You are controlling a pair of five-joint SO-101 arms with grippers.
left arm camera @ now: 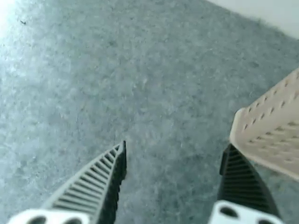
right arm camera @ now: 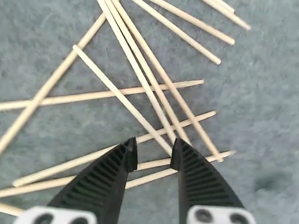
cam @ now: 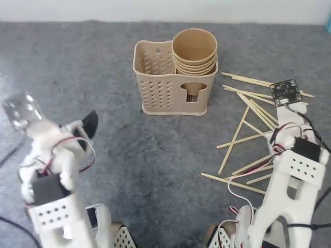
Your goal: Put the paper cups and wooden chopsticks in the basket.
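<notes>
Upright on the grey table (cam: 155, 170), toward its far edge: beige slotted basket (cam: 155, 82). Nested inside, in the compartment at the basket's chopstick-side end: stack of paper cups (cam: 194, 49), rims rising above the basket wall. Strewn flat on the table beside that same end of the basket and nearer the arms: loose wooden chopsticks (cam: 248, 124), many crossing one another. Just beside the basket's opposite end, over bare table: left end effector (left arm camera: 176, 147), fingers spread wide, gripping nothing, one fingertip close to the basket's corner. Well apart from the basket, over the crossed chopsticks: right end effector (right arm camera: 154, 141), fingers parted narrowly, tips straddling one stick, nothing clamped.
</notes>
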